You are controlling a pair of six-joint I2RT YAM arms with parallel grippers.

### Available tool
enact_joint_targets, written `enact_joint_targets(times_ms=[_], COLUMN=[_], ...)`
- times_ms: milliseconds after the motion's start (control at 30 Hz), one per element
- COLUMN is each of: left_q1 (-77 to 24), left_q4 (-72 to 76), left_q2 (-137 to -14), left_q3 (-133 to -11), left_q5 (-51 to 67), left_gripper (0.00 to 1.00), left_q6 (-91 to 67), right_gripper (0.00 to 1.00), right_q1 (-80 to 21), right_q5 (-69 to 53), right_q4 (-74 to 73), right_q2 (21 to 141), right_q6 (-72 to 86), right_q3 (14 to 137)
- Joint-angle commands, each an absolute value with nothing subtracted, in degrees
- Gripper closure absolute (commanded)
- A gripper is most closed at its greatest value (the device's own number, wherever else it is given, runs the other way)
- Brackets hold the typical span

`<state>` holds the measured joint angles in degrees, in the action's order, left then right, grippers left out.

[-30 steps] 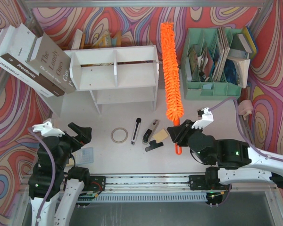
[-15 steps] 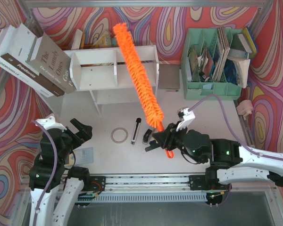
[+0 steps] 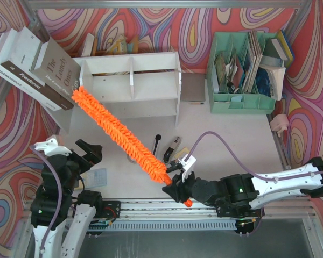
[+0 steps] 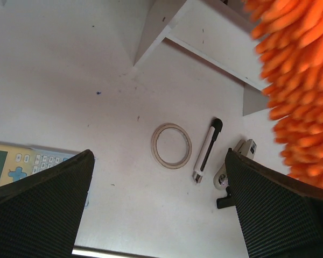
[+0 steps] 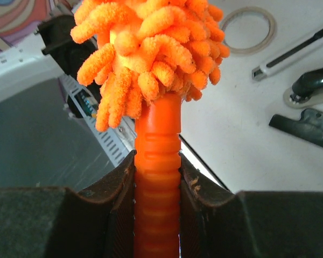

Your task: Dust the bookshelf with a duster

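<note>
Top external: duster (image 3: pixel 121 137) handle is clamped tight in right gripper (image 3: pixel 175 192), head slanted toward 10 o'clock, tip by bookshelf (image 3: pixel 132 80) at its 8 o'clock corner. Left gripper (image 3: pixel 90 151) is spread wide, nothing held.

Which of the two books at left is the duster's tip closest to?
The grey-brown book, beside the bookshelf; the white book lies farther left of the duster.

From the overhead view I see the white table (image 3: pixel 258 134) carrying the bookshelf (image 3: pixel 151 58) at upper centre and a mint-green organizer (image 3: pixel 242 103) at upper right, with a flat grey slab (image 3: pixel 194 88) between them. In my left wrist view a tape ring (image 4: pixel 171 145) lies mid-frame, a black-and-white cutter (image 4: pixel 207 151) just right of it, and a calculator (image 4: pixel 11 161) sits at the left edge.
</note>
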<state>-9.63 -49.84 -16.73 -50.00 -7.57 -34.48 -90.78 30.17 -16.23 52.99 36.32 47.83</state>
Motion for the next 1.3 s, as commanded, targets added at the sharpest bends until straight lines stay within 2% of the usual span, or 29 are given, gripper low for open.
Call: enact_joint_targets(times_ms=[0,367,533,700,867,1067,1267], left_q1=[-9.32,-9.32,-9.32,-9.32,-9.32,-9.32,-9.32], left_q4=[-50.26,-49.83,-49.52,-49.15,-49.04,-49.04,-49.10], left_q2=[-15.61,-14.94,-14.15,-14.85,-16.37,-17.09,-16.44], left_q3=[-49.13,-48.88,-48.73,-48.69,-48.68,-48.69,-48.61], left_q5=[-8.32,-7.72,-7.22,-6.40,-5.46,-5.56,-6.06], left_gripper=[0.02,0.02,0.02,0.02,0.02,0.02,0.02], left_q6=[-34.28,-34.28,-34.23,-33.94,-33.62,-33.66,-33.84], right_gripper=[1.00,1.00,1.00,1.00,1.00,1.00,1.00], right_q1=[-92.62,-98.16,-100.36,-106.80,-111.44,-112.67,-112.56], right_q5=[32.81,34.57,40.91,52.07,61.12,65.43,66.31], right_q4=[-13.61,-12.88,-15.18,-15.11,-24.21,-35.78,-32.10], right_q2=[52.52,57.24,58.32,58.16,64.22,67.05,62.21], right_q6=[42.56,52.41,61.01,67.55,76.76,90.41,89.96], right_q3=[44.98,39.87,36.56,32.59,35.37,35.78,30.56])
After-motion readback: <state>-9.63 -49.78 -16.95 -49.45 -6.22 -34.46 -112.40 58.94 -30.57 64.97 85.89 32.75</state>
